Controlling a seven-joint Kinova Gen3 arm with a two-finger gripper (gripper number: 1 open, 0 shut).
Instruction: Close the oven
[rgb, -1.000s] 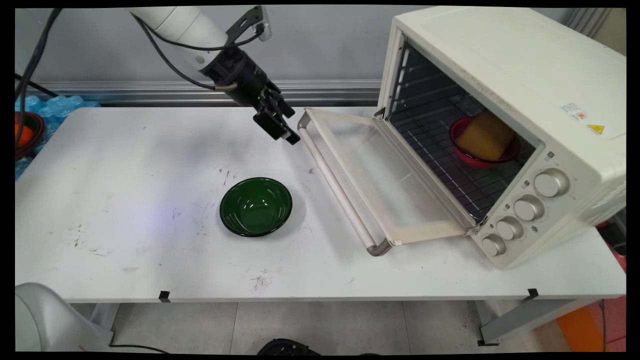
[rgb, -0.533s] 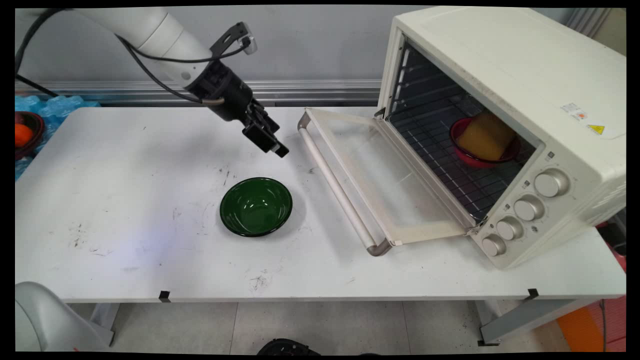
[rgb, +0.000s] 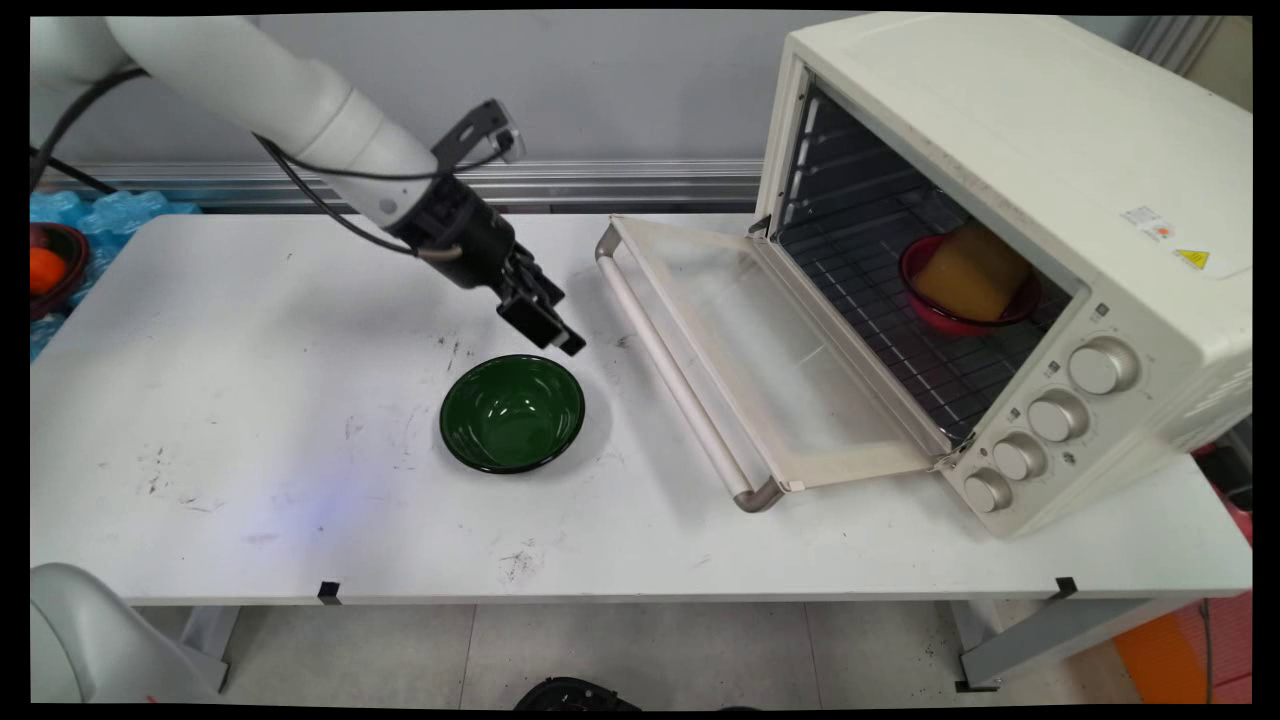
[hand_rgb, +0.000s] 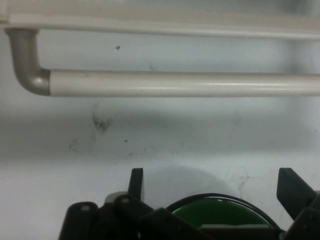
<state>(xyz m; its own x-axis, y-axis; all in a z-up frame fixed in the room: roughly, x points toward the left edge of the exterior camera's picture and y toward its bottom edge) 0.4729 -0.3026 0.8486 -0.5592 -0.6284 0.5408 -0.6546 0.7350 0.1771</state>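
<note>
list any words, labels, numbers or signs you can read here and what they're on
No text can be read in either view.
Yellow triangle warning sign on the oven: a symbol, no words legible.
White sticker with an orange mark beside it: print too small to read.
Markings by the oven knobs: too small to read.

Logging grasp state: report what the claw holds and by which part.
Nothing is held. The claw is open, its fingers spread apart and empty, above the green bowl, beside the oven door handle.
</note>
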